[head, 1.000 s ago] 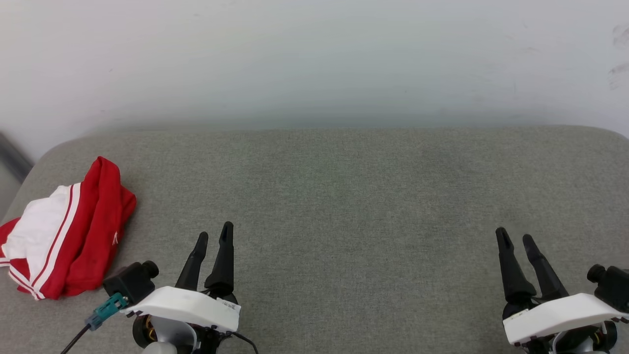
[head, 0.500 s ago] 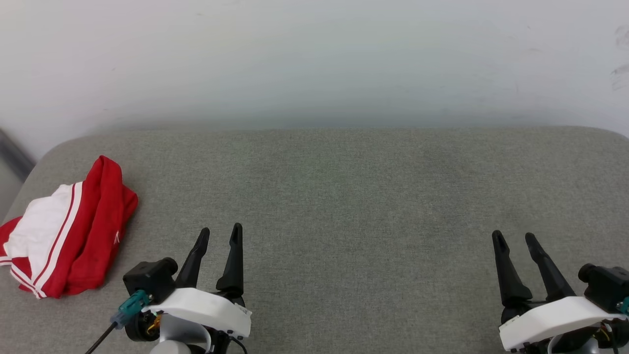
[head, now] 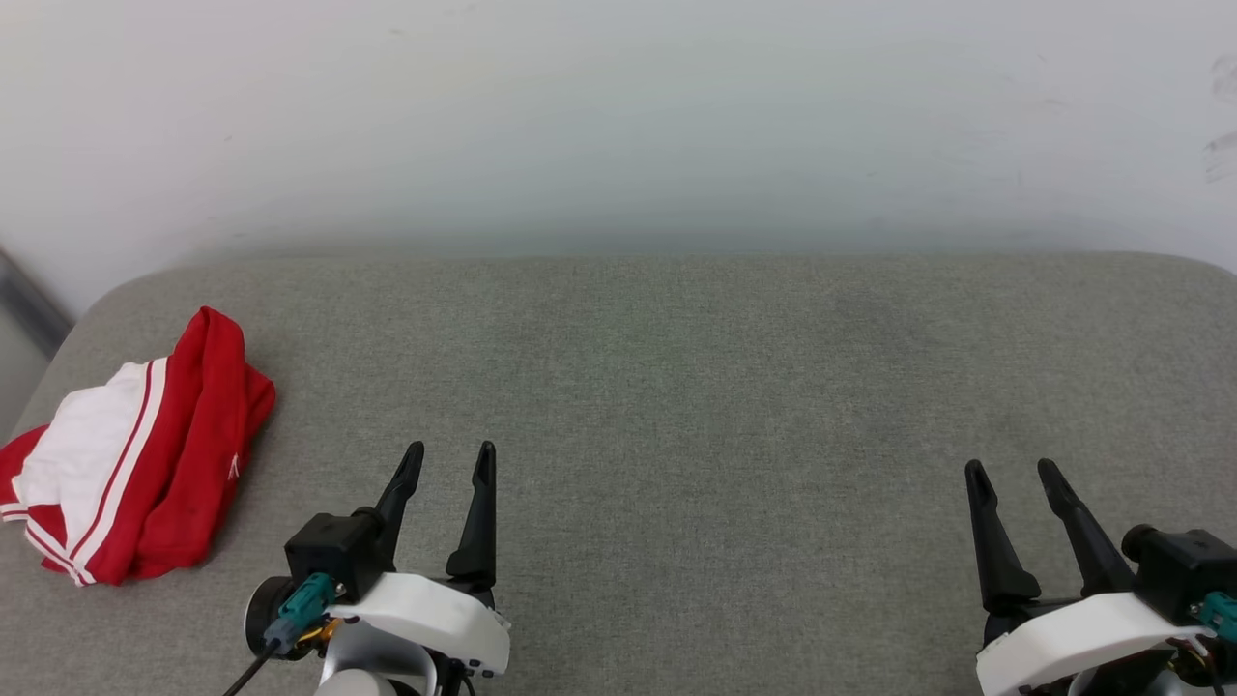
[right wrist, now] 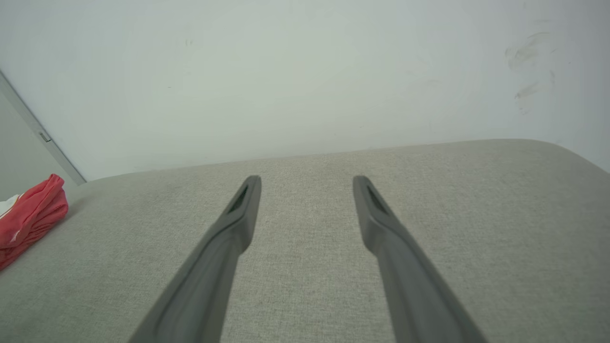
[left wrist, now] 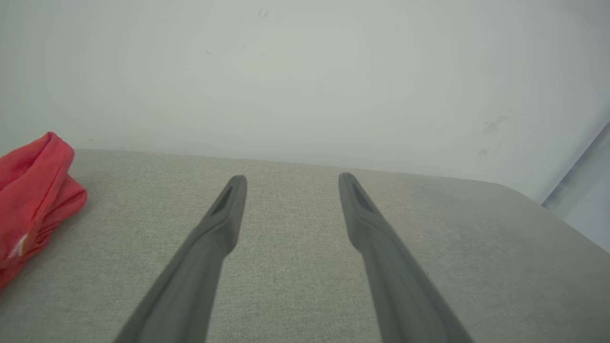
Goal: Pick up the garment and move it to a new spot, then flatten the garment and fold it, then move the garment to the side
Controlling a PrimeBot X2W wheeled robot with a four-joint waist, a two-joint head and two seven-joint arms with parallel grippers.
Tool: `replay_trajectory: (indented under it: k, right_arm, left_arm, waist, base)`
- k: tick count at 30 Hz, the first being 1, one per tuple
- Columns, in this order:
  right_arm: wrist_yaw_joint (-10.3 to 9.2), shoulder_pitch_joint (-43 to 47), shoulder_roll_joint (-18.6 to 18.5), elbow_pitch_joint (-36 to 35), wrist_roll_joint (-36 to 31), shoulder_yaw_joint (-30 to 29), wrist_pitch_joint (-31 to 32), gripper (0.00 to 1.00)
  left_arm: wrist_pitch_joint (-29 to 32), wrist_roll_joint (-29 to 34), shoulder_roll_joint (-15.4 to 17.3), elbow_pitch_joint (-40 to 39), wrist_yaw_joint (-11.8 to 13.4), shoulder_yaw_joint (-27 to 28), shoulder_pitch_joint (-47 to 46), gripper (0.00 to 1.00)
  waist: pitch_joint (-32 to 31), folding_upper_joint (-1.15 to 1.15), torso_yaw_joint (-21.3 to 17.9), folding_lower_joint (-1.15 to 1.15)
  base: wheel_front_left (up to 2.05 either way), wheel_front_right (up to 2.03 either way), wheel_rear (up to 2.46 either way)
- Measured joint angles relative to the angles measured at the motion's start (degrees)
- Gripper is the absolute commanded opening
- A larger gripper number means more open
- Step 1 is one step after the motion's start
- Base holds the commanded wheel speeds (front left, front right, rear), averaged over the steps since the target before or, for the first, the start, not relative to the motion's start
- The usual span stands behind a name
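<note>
Lying bunched at the cushion's (head: 676, 387) left edge, the garment (head: 145, 445) is being presented leftward of the nearer left gripper (head: 450, 448), which, like the right gripper (head: 1010, 466), is being held wide open, empty.

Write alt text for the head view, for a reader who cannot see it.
A red and white garment lies bunched at the left edge of a grey fabric surface, untouched. The left gripper and right gripper sit open and empty at the lower left and lower right, fingers pointing toward a pale wall.
</note>
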Motion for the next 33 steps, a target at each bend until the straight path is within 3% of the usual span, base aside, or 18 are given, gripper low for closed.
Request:
replay_trajectory:
  k: [21, 33]
  right_arm:
    - [0.01, 0.87, 0.93, -1.52, -9.9, -0.56, -1.05, 1.0]
    - [0.09, 0.97, 1.11, -1.85, -11.47, -0.78, -1.99, 1.0]
  left_arm:
    - [-2.5, 8.15, 0.22, 1.41, 1.31, -1.88, -0.57, 1.0]
    - [-3.77, 11.29, -0.13, 2.68, 1.57, -2.1, -0.87, 1.0]
  waist:
    - [0.08, 0.0, 0.06, 0.0]
    - [0.07, 0.0, 0.34, 0.0]
  base:
    - [0.0, 0.0, 0.0]
    - [0.0, 0.0, 0.0]
